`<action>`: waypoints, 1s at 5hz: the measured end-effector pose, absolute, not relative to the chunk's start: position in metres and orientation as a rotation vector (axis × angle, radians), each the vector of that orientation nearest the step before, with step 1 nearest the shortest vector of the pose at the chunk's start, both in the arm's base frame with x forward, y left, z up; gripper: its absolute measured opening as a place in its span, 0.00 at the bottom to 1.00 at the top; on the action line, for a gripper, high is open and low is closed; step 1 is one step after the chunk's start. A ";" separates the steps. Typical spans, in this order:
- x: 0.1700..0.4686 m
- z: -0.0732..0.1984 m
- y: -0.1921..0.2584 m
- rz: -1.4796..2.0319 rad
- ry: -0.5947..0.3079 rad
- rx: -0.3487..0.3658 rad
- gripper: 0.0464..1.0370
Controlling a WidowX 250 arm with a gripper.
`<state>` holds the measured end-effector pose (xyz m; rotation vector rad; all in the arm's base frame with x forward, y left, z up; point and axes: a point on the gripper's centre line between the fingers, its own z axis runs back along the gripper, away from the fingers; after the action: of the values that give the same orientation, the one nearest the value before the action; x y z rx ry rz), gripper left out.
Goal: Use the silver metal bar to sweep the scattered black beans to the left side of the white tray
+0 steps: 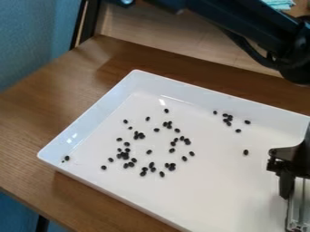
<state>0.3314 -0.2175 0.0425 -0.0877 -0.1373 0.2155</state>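
Tray glossy, smooth, plastic-looking; table wood-grained with soft sheen; blue wall matt

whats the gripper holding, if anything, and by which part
It cannot be told: a clear, silvery piece is right at the gripper, by the view's right edge, but no place of hold can be made out.

this looks like a robotics lab, judging by the jointed black robot arm above a wood-grain desk, where a white tray holds dozens of scattered black beans.
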 end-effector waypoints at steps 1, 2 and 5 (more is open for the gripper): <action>0.331 0.042 -0.219 0.205 -0.135 -0.100 0.35; 0.332 0.042 -0.205 0.220 -0.116 -0.108 0.34; 0.330 0.037 -0.147 0.247 -0.145 -0.124 0.34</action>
<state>0.3299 -0.1466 0.0368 -0.1240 -0.1454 0.2475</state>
